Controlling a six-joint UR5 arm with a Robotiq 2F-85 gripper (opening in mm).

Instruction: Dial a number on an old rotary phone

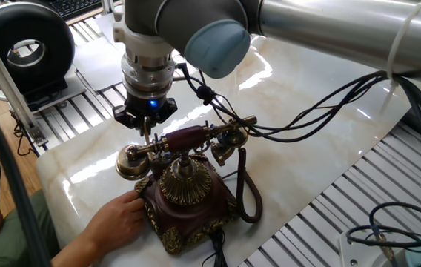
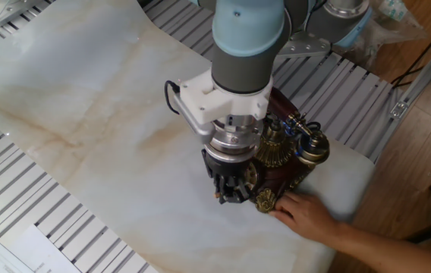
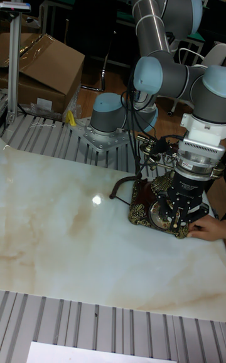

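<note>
One hand (image 1: 118, 216) steadies the phone (image 1: 184, 194) at the table's (image 2: 86, 114) near edge so our gripper (image 1: 146, 132), jaws nearly shut, can work the dial side.

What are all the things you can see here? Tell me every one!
old rotary phone: one, dark maroon with brass trim, on the marble table near its edge
handset: one, maroon and brass, resting across the top of the phone
phone cord: one, dark, looping beside the phone
marble table: one, white with tan veins
cardboard box: one, brown, on the floor in the tall fixed view
black round device: one, beyond the table corner
person's hands: two, one touching the phone's base, one by the person's lap
robot arm: one, grey with light blue caps
gripper: one, black, tip by the handset's end
</note>
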